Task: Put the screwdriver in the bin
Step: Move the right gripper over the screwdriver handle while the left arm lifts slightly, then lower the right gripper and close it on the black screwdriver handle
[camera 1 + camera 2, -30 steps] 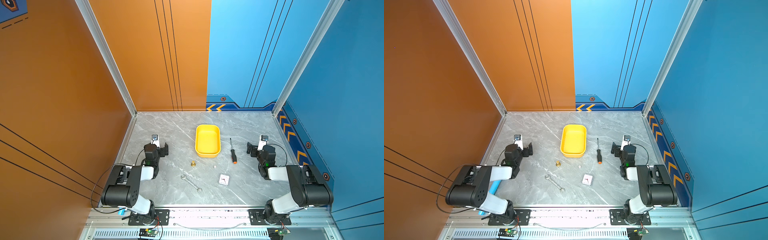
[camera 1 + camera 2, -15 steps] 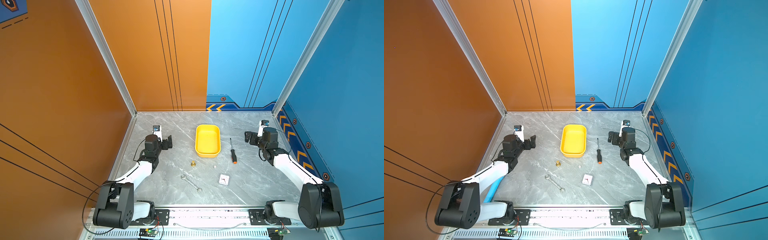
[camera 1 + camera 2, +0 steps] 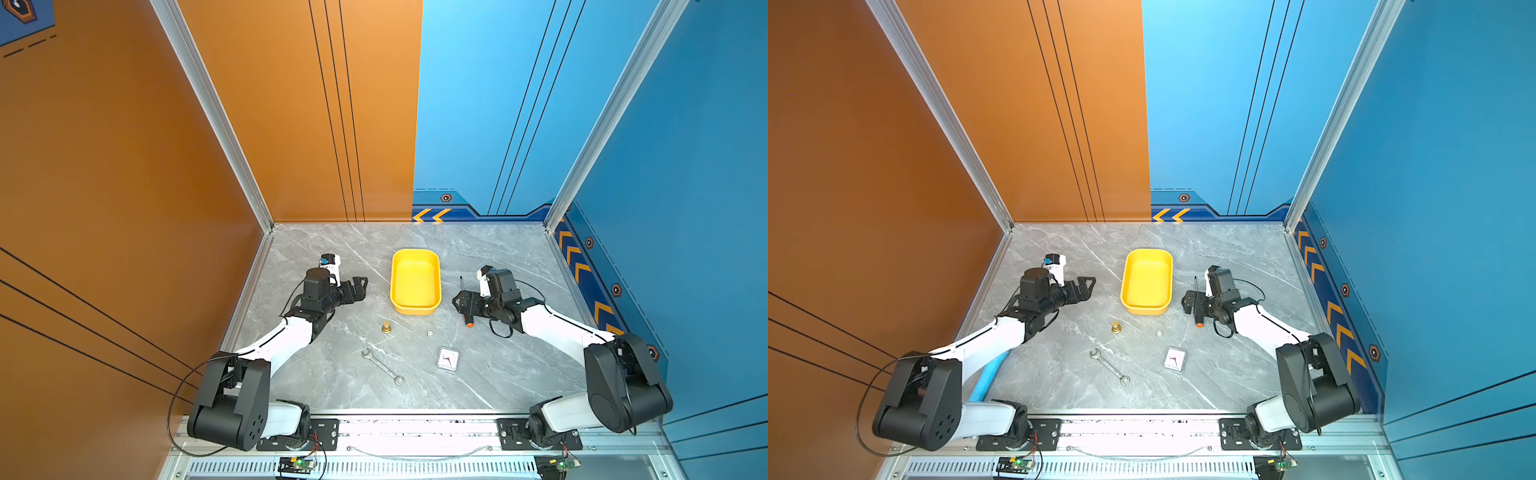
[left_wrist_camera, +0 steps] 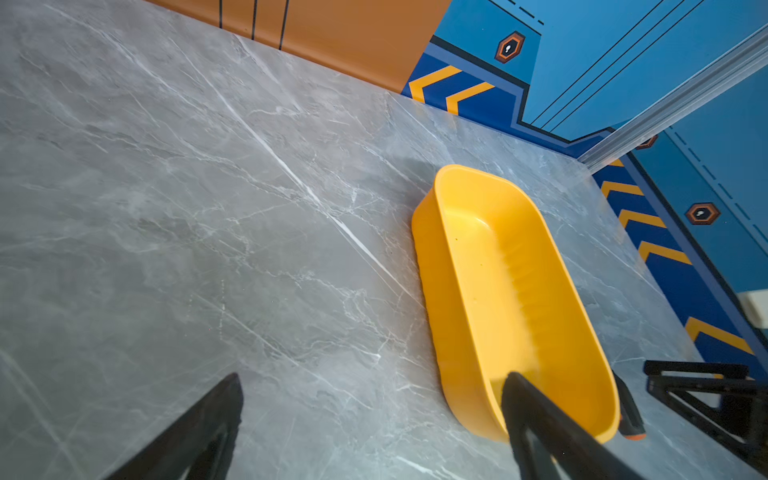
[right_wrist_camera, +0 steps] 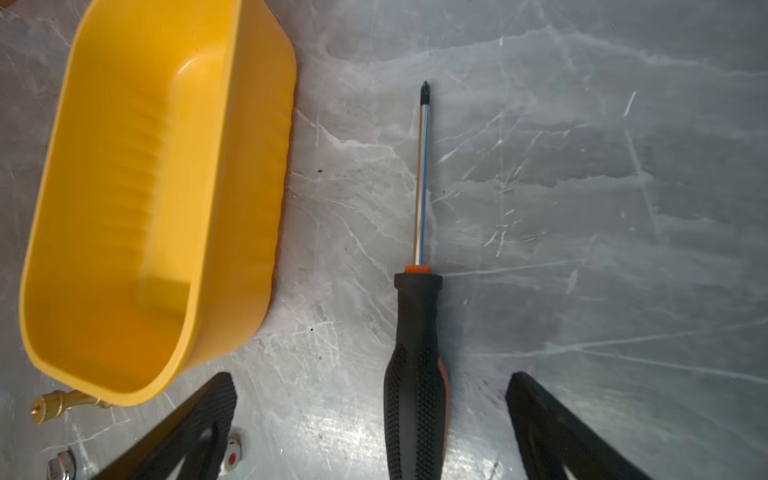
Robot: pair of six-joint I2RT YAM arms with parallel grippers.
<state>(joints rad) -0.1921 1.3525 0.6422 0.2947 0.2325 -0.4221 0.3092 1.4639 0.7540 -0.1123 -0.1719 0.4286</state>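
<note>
- I see the screwdriver (image 5: 417, 332) lying flat on the grey marble table (image 3: 332, 257), to the right of the bin (image 3: 414, 308) and not touching it.
- It runs roughly parallel to the bin's long side, with the tip toward the far wall and the orange cap toward the near edge.
- The bin is a yellow tray sitting near the middle of the table, long side running near to far, with nothing inside it.
- My right gripper (image 5: 372, 375) is over the screwdriver's handle with its fingers spread wide.
- In the right wrist view the black handle runs between the two fingers, with a gap on each side, so nothing is clamped.
- In both top views this gripper hides the middle of the tool, leaving only the tip and the orange cap showing.
- I cannot tell how high the fingers are above the table.
- My left gripper (image 4: 374, 375) is to the left of the bin, pointing toward it, fingers apart and holding nothing.
- Nearer to me lie a small brass fitting (image 3: 386, 327), a white die (image 3: 429, 333), a silver wrench (image 3: 383, 368) and a small square clock (image 3: 448, 360), all apart from both grippers.
</note>
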